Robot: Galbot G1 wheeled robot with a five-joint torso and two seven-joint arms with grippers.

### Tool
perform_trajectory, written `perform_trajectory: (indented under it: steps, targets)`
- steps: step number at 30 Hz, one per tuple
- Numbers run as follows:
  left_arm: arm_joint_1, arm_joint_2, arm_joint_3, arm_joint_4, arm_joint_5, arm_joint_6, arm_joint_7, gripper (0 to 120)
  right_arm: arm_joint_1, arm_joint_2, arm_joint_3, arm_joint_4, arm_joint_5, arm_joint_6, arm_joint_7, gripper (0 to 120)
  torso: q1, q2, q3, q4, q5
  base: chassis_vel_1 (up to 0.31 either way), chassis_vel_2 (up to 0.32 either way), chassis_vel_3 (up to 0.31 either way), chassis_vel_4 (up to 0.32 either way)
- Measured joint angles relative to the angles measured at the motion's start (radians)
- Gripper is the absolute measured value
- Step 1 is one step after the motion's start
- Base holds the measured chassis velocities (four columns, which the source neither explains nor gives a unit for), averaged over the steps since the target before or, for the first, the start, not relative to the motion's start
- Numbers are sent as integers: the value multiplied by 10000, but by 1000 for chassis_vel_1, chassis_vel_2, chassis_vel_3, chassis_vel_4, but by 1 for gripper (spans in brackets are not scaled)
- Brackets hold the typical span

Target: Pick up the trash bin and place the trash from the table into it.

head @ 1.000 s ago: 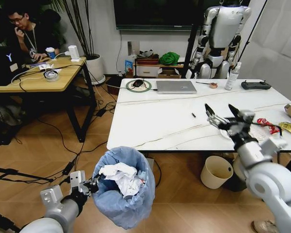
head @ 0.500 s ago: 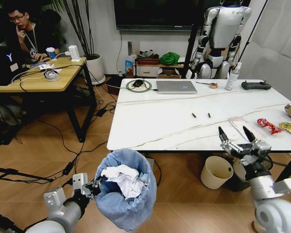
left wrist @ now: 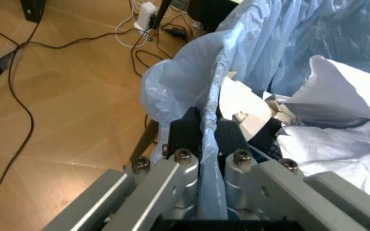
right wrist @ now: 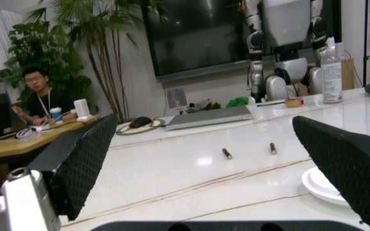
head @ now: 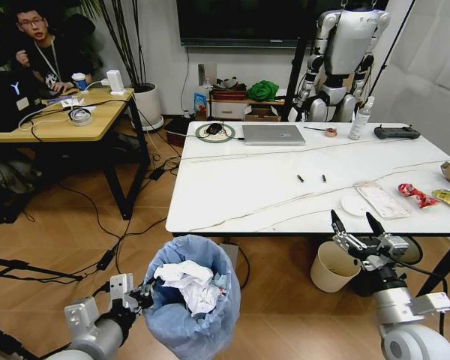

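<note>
The right gripper point(head: 357, 226) has drawn back off the table point(head: 240, 187), open and empty; trash point(head: 382, 199) remains. The left gripper point(head: 135, 292) still clamps the bin point(head: 195, 300) rim.

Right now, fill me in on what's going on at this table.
The robot's left hand is shut on the rim of the small round bin lined with a crinkly light-blue plastic bag, holding it below the white marble-look table. Crumpled white tissues already sit inside. The right hand hovers open at the table's near edge; a white lid and red wrapper remain on top.
</note>
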State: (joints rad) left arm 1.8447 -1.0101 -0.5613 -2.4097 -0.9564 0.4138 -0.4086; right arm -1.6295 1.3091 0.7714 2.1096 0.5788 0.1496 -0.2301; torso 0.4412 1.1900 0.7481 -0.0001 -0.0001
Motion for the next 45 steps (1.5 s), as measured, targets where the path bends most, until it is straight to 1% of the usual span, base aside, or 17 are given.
perform_trajectory:
  steps: [14, 30, 45]
  targets:
    - [81, -33, -16, -192, 179, -21, 33, 0, -76, 63, -22, 184, 30, 4, -49, 100, 1, 0, 0, -2, 1, -70, -60, 60, 65]
    - [103, -49, -176, -267, 179, -26, 45, 0, -47, 38, -182, 137, 47, -31, -59, 100, 0, 0, 0, -1, 1, 0, 0, 0, 0]
    - [-306, -51, 54, 17, 98, -28, 51, 0, 87, 90, -193, -19, 245, -84, -30, 100, 0, 0, 1, -2, 1, 0, 0, 0, 0]
